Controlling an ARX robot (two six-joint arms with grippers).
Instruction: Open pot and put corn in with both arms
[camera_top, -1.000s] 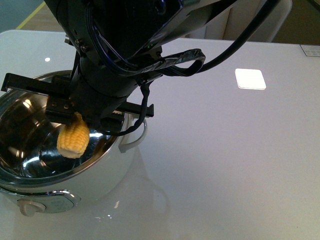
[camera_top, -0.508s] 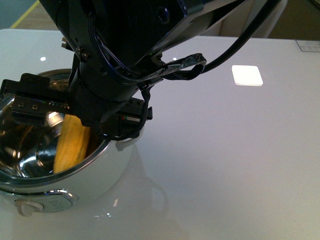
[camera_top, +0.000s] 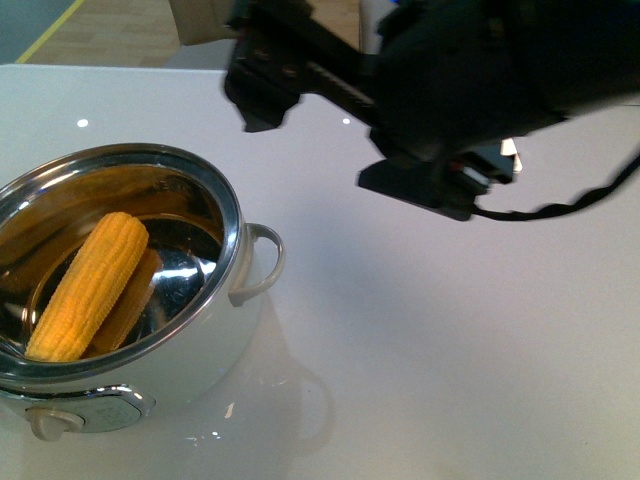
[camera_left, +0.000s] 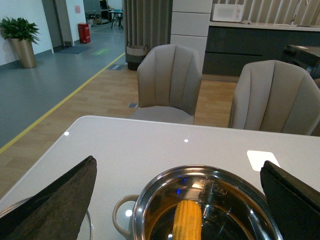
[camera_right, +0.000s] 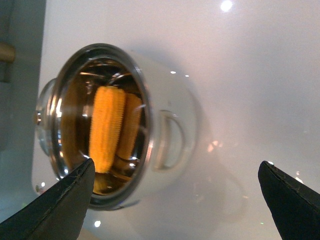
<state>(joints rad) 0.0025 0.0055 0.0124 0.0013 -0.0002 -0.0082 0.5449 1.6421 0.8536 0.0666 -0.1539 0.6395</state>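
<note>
The white pot (camera_top: 200, 370) stands open at the table's left, its steel rim (camera_top: 232, 215) and loop handle (camera_top: 265, 262) showing. The yellow corn (camera_top: 90, 285) lies slanted inside against the steel wall, with nothing touching it. A black arm (camera_top: 450, 90) hangs above the table, up and to the right of the pot. My right gripper (camera_right: 176, 163) is open and empty, looking down on the pot (camera_right: 170, 90) and corn (camera_right: 106, 125). My left gripper (camera_left: 178, 161) is open and empty too, facing the pot (camera_left: 150, 200) and corn (camera_left: 186, 220) from the other side.
A knob (camera_top: 48, 423) sits at the pot's front base. Two grey chairs (camera_left: 170, 80) (camera_left: 272, 95) stand beyond the table's far edge. A curved shiny edge (camera_left: 15, 207) lies beside the pot, mostly hidden by my left finger. A bright square patch (camera_left: 262, 159) marks the white tabletop.
The arm held the corn over the pot, lowered it in and let go. It has since lifted up and to the right, leaving the corn lying in the pot.
</note>
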